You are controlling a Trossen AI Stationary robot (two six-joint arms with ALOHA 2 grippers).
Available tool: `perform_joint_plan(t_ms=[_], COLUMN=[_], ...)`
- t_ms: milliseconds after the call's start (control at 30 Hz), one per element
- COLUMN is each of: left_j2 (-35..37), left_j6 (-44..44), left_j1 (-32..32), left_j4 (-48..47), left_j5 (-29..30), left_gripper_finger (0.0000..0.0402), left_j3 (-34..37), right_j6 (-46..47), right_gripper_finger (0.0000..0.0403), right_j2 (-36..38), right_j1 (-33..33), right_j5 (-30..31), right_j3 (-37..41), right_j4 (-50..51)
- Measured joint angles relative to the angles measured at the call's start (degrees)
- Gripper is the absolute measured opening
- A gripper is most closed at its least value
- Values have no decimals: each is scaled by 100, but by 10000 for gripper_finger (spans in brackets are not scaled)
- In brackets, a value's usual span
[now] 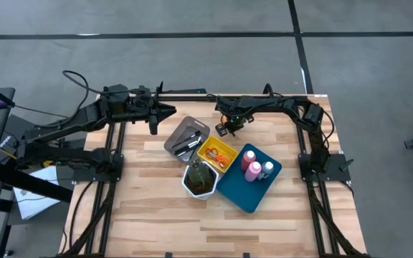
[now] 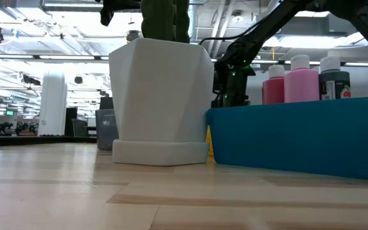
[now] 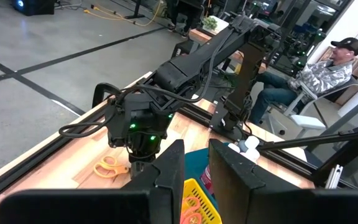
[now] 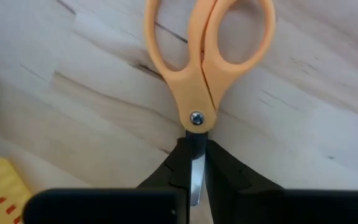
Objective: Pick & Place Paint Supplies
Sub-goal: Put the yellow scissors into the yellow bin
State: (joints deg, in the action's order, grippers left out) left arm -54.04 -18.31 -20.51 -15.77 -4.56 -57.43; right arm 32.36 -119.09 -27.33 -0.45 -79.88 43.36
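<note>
Both right fingers (image 4: 194,171) pinch orange scissors (image 4: 207,56) on bare table (image 4: 73,74).

Even, diffuse overhead light; shadows on the table (image 1: 156,215) are soft and short. In the low view, bright ceiling fixtures glare behind the white pot (image 2: 161,102), leaving its near face in mild shade; the foreground wood is blurred. In the right wrist view, the orange scissors (image 4: 207,56) just ahead of the right gripper (image 4: 196,180) are sharp, while its 2 fingers are dark and defocused.
</note>
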Motion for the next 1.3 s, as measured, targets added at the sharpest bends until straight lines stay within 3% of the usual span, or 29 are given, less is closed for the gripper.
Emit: perform_joint_plan(t_ms=[933,1300], left_j2=[0,0], left_j6=[0,0], left_j1=[2,0], left_j4=[-7,-7], left_j5=[-28,-26], left_gripper_finger=[67,67], left_j3=[1,1], right_j6=[21,66], right_gripper_finger=[2,1], right_j2=[410,422], right_j1=[262,295], right_j5=[-38,306], right_j3=[61,59], right_j4=[179,212])
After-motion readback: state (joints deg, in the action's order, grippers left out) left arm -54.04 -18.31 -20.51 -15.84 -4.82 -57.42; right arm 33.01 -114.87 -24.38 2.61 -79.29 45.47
